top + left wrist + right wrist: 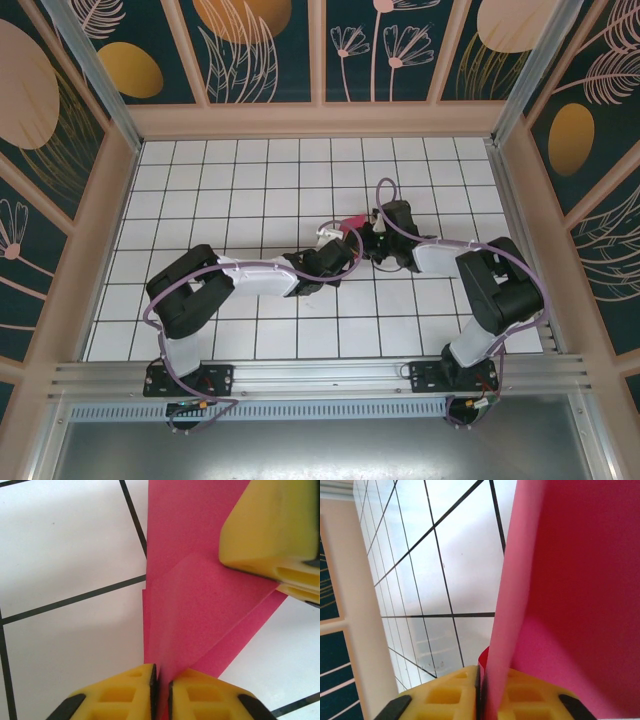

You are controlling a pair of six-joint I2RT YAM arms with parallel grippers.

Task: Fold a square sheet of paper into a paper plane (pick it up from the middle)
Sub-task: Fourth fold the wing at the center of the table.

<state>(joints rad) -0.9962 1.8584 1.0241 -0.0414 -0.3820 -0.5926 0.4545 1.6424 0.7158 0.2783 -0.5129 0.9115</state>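
Nearest the top camera, the two black arm bases are bolted at the table's near edge. Both arms reach in to meet mid-table over the white grid-tiled tabletop (240, 180). There the left gripper (338, 243) and right gripper (368, 233) almost touch, with a sliver of the thin magenta-pink paper sheet (351, 221) between them.

From the left wrist, the left gripper (162, 682) has its yellow pads pressed together on the sheet's (200, 605) lower edge. A diagonal flap lies layered over the sheet, so at least one fold is made. A yellow finger (270, 530) of the right gripper rests on the upper right part.

From the right wrist, the right gripper (487, 680) pinches the sheet (570, 580), which stands on edge beside the grid.

Folding looks partway done, with no narrow pointed dart yet. How many creases remain I cannot tell.
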